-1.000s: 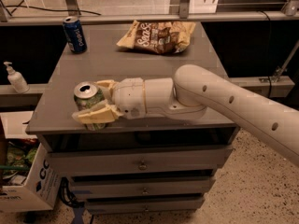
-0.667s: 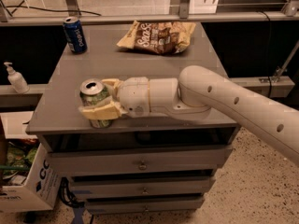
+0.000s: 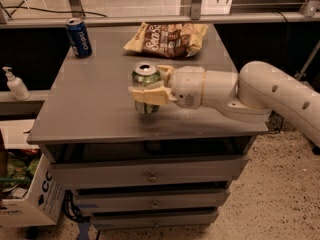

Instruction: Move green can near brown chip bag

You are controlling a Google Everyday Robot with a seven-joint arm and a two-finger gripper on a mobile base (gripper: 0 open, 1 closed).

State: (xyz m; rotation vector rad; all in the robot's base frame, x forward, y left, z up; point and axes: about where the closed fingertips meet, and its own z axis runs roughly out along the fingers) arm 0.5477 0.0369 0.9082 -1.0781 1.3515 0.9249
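The green can [image 3: 145, 79] is held upright just above the middle of the grey cabinet top [image 3: 95, 109], silver top and pull-tab showing. My gripper [image 3: 148, 88] reaches in from the right and is shut on the can, one tan finger [image 3: 148, 95] across its front and the other behind it. The brown chip bag [image 3: 168, 39] lies flat at the back of the top, a short way beyond the can and slightly to its right.
A dark blue soda can [image 3: 79, 37] stands at the back left corner. A white pump bottle [image 3: 16, 84] sits on a ledge to the left. A cardboard box [image 3: 27, 194] stands on the floor at the lower left. Drawers [image 3: 150, 176] front the cabinet.
My gripper has carried the green can from the front left of the top to the right and back, toward the brown chip bag.
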